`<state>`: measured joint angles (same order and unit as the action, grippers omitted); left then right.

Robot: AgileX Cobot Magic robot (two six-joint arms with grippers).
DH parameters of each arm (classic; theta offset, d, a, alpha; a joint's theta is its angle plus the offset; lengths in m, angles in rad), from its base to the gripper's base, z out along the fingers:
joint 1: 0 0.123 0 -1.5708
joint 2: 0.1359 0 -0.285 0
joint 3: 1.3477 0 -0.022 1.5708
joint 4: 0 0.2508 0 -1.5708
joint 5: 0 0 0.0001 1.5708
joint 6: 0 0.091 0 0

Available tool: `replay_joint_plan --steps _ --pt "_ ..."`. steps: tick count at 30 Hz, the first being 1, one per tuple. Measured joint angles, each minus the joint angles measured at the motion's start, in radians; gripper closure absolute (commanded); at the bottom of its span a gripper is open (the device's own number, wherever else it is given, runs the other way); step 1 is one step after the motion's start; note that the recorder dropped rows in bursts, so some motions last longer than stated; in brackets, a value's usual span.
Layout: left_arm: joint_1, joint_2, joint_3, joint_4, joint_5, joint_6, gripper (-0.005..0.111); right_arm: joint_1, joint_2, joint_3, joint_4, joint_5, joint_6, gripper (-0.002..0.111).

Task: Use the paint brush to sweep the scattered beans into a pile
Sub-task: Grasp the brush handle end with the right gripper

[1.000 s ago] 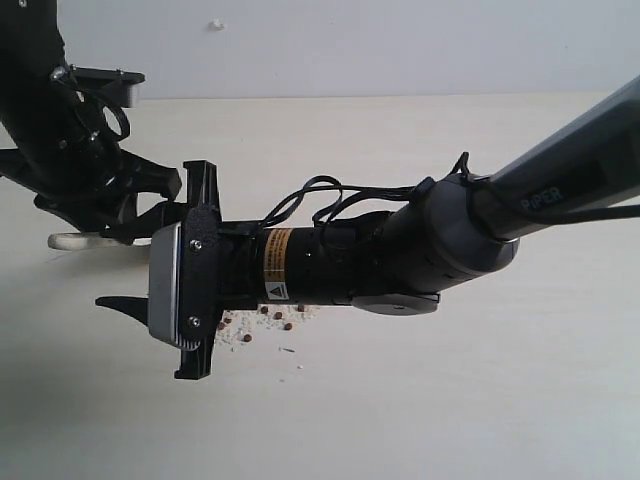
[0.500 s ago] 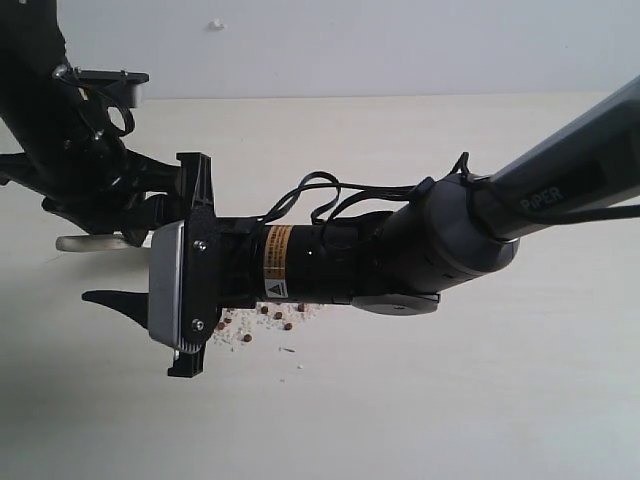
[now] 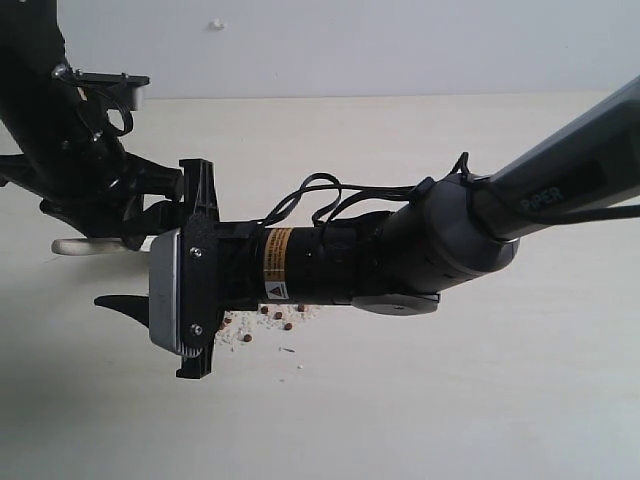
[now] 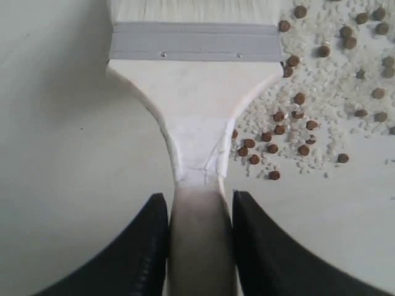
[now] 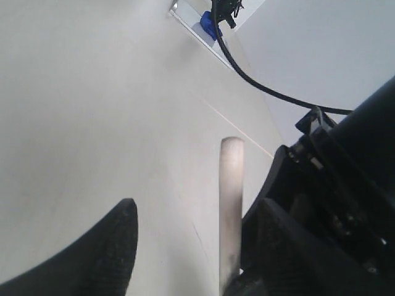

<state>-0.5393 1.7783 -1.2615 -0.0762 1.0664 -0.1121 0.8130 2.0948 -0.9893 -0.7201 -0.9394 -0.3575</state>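
In the exterior view, the paint brush [image 3: 100, 245] is shown only by the pale end of its handle [image 3: 70, 245], which sticks out past the left gripper [image 3: 115, 215]. Its long axis is laid along the table [image 3: 450, 400], with the handle end turned away from the beans [image 3: 288, 326] and the head, hidden here, aimed toward them. The right gripper [image 3: 125, 250] is reached in level around the brush handle with its claw spread wide and nothing pinched. It is judged to be about to take the brush from the left gripper, though much of the bean patch is screened by its arm. In the left wrist view, the left claw is seen pressed onto the narrow neck of the handle, one finger on each side. So low a hold is judged to be chosen so that the wide head can be steered stiffly. The broad face of the brush is turned up to the camera, with the metal band [image 4: 194, 42] and bristles [image 4: 194, 9] pointing straight away from the claw. The beans, mixed with white grains [image 4: 321, 80], lie in a loose patch just beside one edge of the brush head, so heaping is judged unfinished. In the right wrist view, the rounded handle end is seen beside the left gripper's dark body, and one finger of the spread right claw stands well apart from it.
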Motion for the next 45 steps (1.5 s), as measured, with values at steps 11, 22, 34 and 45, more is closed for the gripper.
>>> replay_joint_plan --steps 11,22,34,45 --pt "0.000 0.000 -0.002 -0.019 0.001 0.022 0.107 0.000 0.000 0.000 0.013 0.017 -0.004 0.054" --pt "0.071 0.000 -0.002 -0.048 0.013 0.060 0.107 0.000 0.000 0.002 -0.012 0.039 0.092 0.054" --pt "0.109 0.000 -0.002 -0.111 0.008 0.131 0.107 0.000 0.000 0.003 0.227 0.259 -0.081 0.054" --pt "0.109 0.000 -0.002 -0.115 0.006 0.134 0.107 -0.046 0.098 0.003 0.351 0.119 -0.181 0.054"
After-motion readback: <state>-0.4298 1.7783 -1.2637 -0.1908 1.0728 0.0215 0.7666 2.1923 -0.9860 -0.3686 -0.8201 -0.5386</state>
